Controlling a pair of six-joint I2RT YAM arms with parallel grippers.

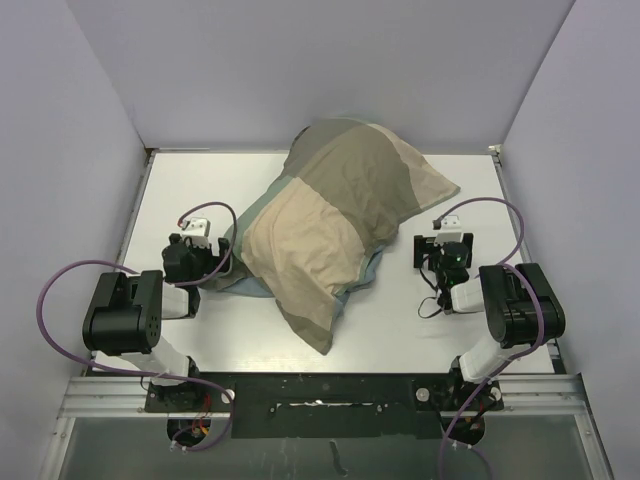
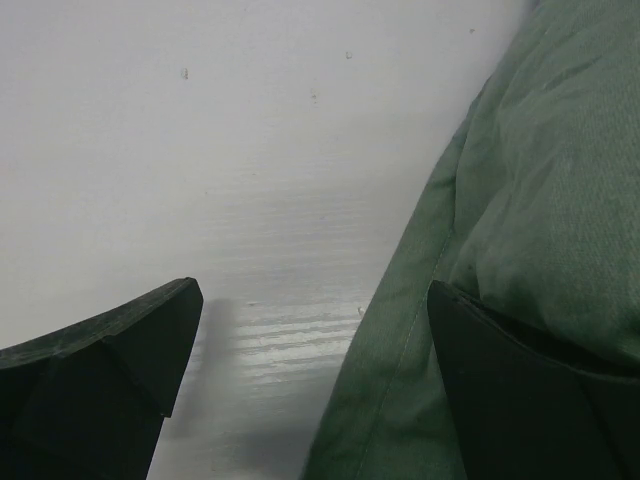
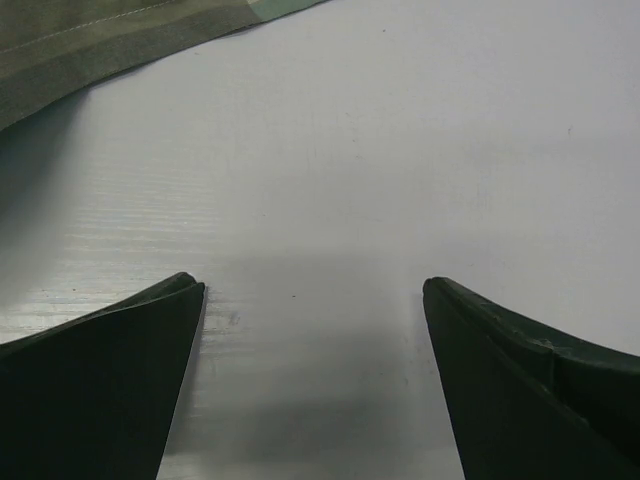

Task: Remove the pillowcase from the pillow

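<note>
The pillowcase (image 1: 335, 225), a patchwork of beige, tan and olive-grey, lies plump in the middle of the white table, with blue-grey reverse fabric showing along its left and near edges. The pillow is hidden inside it. My left gripper (image 1: 215, 262) is open at the cover's left edge. In the left wrist view (image 2: 315, 335) the hem of the pillowcase (image 2: 530, 190) lies between the jaws, and the right finger (image 2: 520, 390) is over the fabric. My right gripper (image 1: 432, 252) is open and empty over bare table, right of the pillowcase; a strip of the cover (image 3: 90, 45) shows at the top left of its wrist view.
Grey walls enclose the table (image 1: 400, 320) on the left, back and right. The arm bases and purple cables (image 1: 60, 300) sit at the near edge.
</note>
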